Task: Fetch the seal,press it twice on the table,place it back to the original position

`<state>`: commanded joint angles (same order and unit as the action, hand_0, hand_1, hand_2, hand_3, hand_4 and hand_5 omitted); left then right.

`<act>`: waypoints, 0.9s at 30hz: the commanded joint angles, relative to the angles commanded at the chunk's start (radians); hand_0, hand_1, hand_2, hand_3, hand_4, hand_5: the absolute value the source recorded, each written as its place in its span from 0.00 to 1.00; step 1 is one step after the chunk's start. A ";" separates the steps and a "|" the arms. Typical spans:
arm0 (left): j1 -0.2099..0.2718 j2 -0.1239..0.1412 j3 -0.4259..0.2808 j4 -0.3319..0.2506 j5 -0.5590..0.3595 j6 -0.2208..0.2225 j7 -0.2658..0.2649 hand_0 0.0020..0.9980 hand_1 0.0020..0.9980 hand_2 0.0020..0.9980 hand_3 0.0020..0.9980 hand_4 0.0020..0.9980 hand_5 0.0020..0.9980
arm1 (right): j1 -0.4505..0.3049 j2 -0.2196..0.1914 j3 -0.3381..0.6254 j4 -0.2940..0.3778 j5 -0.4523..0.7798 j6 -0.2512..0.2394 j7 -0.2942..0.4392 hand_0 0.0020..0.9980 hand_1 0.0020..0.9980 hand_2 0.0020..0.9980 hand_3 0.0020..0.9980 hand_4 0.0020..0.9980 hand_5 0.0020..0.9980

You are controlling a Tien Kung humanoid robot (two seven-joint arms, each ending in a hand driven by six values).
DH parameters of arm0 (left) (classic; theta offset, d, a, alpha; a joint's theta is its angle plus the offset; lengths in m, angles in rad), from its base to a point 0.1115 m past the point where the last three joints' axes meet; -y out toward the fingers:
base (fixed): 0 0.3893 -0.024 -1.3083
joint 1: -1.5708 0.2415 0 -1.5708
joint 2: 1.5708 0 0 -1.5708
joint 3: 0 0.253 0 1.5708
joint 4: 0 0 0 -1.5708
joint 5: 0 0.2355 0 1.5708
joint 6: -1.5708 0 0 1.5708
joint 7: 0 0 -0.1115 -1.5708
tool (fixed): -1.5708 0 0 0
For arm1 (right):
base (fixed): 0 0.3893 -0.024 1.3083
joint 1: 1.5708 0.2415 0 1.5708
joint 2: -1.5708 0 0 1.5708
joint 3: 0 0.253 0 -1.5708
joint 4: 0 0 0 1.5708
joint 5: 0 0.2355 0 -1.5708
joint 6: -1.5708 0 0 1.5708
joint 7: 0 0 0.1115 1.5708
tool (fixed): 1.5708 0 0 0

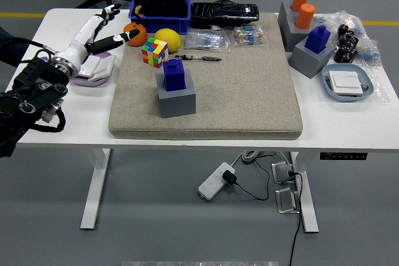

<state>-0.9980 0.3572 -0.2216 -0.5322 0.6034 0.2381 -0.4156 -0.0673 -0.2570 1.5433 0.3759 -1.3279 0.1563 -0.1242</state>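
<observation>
The left hand point(100, 26) hangs over the surface's point(206, 138) left side, fingers spread and holding nothing, well apart from the seal point(174, 74). Judging by this, the seal is back in place, so the step in hand is clearing the arm; that wants a wide path, away from the orange point(134, 33) and cube point(154, 51) close by. The seal is a dark blue block with a small knob on top, standing upright in its grey base point(177, 99) on the mat point(249, 85).
</observation>
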 joint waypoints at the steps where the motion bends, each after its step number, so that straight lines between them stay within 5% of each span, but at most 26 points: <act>1: 0.001 0.013 -0.011 0.011 0.018 0.001 0.006 0.92 0.95 0.91 0.95 0.97 0.33 | 0.000 0.000 0.002 0.001 0.001 -0.001 0.001 0.84 0.77 0.74 0.72 0.75 0.52; 3: -0.001 0.033 -0.021 0.039 0.040 0.004 0.019 0.89 0.86 0.83 0.87 0.87 0.24 | 0.000 0.000 0.004 0.001 0.002 -0.002 0.001 0.84 0.77 0.74 0.72 0.75 0.52; 9: -0.007 0.074 -0.050 0.138 0.034 0.006 0.040 0.87 0.84 0.81 0.86 0.85 0.23 | 0.000 0.000 0.011 0.000 0.000 -0.002 0.002 0.84 0.77 0.74 0.72 0.75 0.52; 17: -0.010 0.082 -0.053 0.203 0.023 0.000 0.068 0.87 0.84 0.81 0.86 0.84 0.22 | -0.001 0.002 0.022 -0.003 -0.002 -0.002 0.001 0.84 0.77 0.74 0.72 0.75 0.52; 27: -0.007 0.090 -0.044 0.208 0.042 -0.011 0.102 0.87 0.84 0.81 0.85 0.82 0.23 | -0.001 0.003 0.019 -0.003 -0.001 -0.002 -0.001 0.84 0.77 0.74 0.72 0.75 0.52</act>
<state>-1.0052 0.4467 -0.2660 -0.3241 0.6456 0.2273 -0.3134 -0.0679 -0.2543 1.5627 0.3727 -1.3291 0.1542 -0.1248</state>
